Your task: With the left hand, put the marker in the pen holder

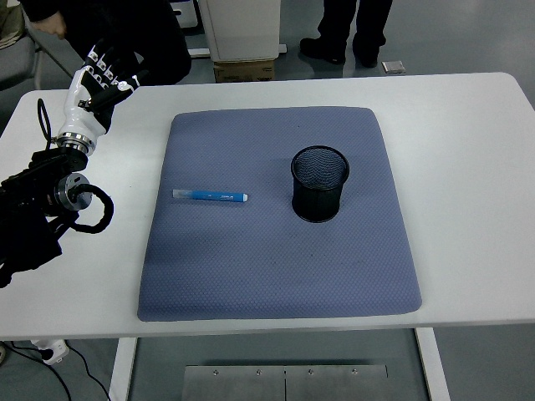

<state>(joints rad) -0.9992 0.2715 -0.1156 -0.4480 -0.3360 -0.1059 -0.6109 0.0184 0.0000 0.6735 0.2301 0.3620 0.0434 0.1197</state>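
Head view over a white table, blue-grey mat across its middle, black mesh pen holder upright right of centre, left hand raised at far left, fingers loosely extended holding nothing, blue marker flat on the mat's left part, well apart from the holder
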